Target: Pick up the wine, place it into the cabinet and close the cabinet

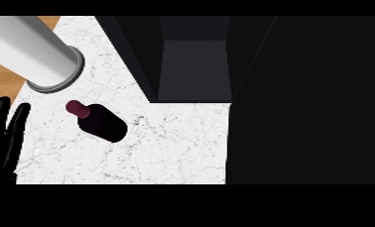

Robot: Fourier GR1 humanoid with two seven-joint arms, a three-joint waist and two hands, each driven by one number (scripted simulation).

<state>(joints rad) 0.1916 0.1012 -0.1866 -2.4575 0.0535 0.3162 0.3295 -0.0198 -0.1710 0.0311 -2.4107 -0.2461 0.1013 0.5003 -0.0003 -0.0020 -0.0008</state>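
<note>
The wine bottle (104,124) is dark with a maroon cap and stands on the white marble counter (176,146), left of centre. The dark cabinet (195,60) is open at the upper middle, and its grey inner floor shows with nothing on it. My left hand (10,134) shows at the left edge with its black fingers straight and pointing up, open and resting. It is a short way left of the bottle and does not touch it. My right hand does not show.
A thick grey forearm-like cylinder (40,52) crosses the upper left corner, above the bottle. A broad dark panel (300,102) fills the right side beside the cabinet opening. A strip of wooden surface (9,80) shows at the far left.
</note>
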